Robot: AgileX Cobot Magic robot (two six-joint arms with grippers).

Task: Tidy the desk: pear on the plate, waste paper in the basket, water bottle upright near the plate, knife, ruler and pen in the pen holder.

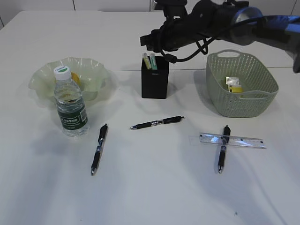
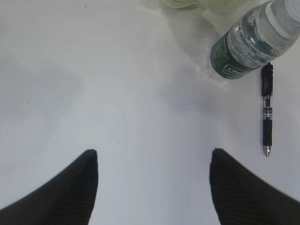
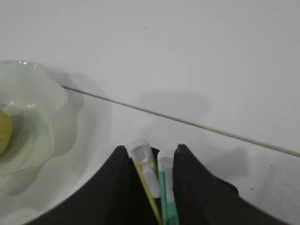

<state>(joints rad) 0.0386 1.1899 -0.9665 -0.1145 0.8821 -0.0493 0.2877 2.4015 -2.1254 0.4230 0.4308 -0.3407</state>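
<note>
Surface [image 1: 154, 197]: white, carries all items.

Basket [image 1: 262, 101]: green, right side; crumpled waste paper [image 1: 233, 84] lies inside.

Plate [image 1: 101, 79]: pale green, ruffled, far left; a yellow item in it, likely the pear [image 1: 76, 78], mostly hidden behind the bottle.

Water bottle [image 1: 70, 103]: upright, touching or just before the plate's front rim.

Right arm: reaches across from the right, its fingers [image 3: 154, 161] part open above the two knives in the pen holder, clear of them.

Left fingers [image 2: 152, 161]: spread wide, hovering over bare surface, holding nothing.

Pen holder [image 1: 154, 77]: black, centre rear, between plate and basket.

Knives [image 3: 157, 185]: one yellow, one green, standing upright in the holder, already delivered.

Ruler [image 1: 232, 139]: clear, long axis left-right, in front of the basket, lying across a pen.

Pens: three black, all loose. Left pen [image 1: 99, 148], near the bottle, long axis front-to-back, nearest the left fingers. Middle pen [image 1: 157, 123], long axis left-right, before the holder. Right pen [image 1: 223, 148], under the ruler, nearer the right arm.

Judgement: loose pens and ruler remain.
</note>
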